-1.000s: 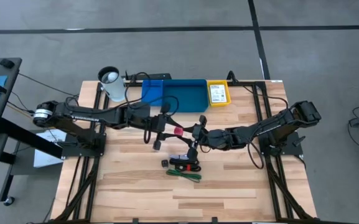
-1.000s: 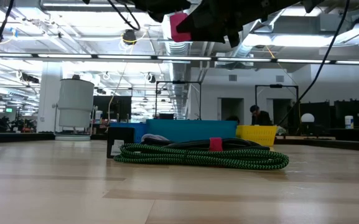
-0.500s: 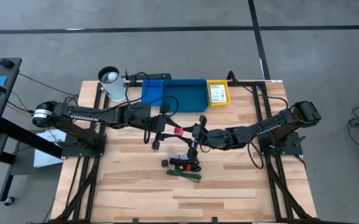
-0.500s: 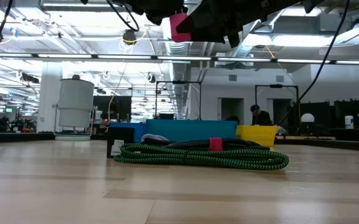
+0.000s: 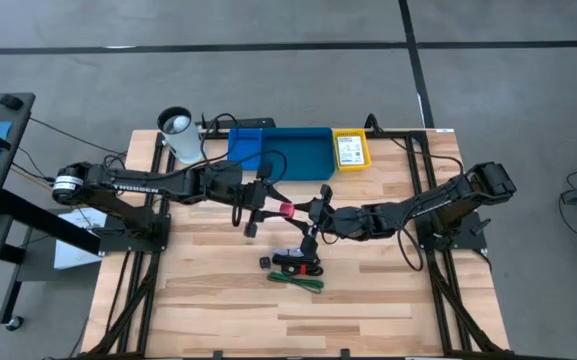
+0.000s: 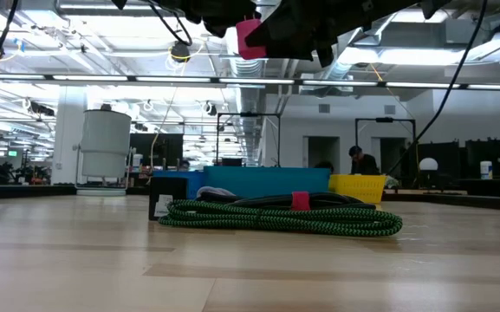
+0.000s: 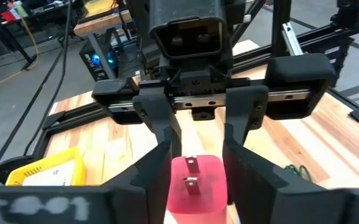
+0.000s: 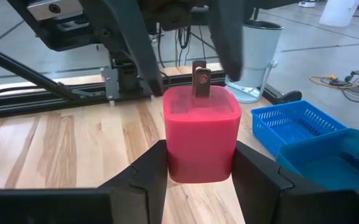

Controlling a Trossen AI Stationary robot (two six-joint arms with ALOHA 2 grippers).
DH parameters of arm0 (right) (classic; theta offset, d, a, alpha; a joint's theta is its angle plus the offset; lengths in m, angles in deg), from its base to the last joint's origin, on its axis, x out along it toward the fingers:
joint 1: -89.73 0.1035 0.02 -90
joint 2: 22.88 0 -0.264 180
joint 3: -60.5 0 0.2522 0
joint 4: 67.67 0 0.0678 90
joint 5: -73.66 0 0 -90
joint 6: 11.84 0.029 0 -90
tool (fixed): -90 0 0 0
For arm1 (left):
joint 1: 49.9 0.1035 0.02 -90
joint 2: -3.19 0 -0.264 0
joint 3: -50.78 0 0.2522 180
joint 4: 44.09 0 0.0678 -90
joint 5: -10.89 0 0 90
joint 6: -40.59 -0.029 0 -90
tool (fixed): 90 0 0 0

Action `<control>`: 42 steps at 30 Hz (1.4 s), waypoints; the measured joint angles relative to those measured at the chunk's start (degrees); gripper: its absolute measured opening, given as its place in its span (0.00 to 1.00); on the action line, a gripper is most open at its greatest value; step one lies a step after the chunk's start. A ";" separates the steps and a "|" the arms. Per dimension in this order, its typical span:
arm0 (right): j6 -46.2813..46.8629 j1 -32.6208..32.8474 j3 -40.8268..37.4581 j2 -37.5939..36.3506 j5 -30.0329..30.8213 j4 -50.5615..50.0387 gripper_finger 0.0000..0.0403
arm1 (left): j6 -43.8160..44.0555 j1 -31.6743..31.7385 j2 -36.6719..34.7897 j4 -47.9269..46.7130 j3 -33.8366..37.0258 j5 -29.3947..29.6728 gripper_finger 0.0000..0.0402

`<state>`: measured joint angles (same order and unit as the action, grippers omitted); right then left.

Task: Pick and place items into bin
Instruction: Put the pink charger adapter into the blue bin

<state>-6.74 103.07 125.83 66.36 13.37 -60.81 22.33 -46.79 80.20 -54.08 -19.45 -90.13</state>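
Holding the pink-red cube (image 5: 286, 211) in my right hand (image 5: 313, 212), fingers clamped on its sides, I keep it above the middle of the table (image 5: 218, 310), short of the blue bin (image 5: 298, 155). My left hand (image 5: 256, 208) faces it, fingers partly open and closing around the cube.

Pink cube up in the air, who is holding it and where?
The right gripper pinches the pink-red cube by its two flat sides, prongs pointing away.
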 joint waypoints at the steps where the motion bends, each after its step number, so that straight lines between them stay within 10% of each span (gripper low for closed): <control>1: 0.00 0.00 0.00 0.01 0.01 0.00 0.35 | 0.00 0.00 0.00 0.00 0.00 -0.39 0.31; 12: 0.00 0.00 0.00 -0.01 -0.01 -0.04 0.35 | 0.44 0.81 0.00 -0.22 0.00 -0.79 0.03; 42: 0.23 -0.28 -0.11 0.08 0.01 -0.87 0.35 | 0.88 0.66 3.61 1.97 0.42 -2.38 0.04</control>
<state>-6.51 102.79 125.72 66.44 13.38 -61.68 23.21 -46.13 83.81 -52.11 -19.03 -92.51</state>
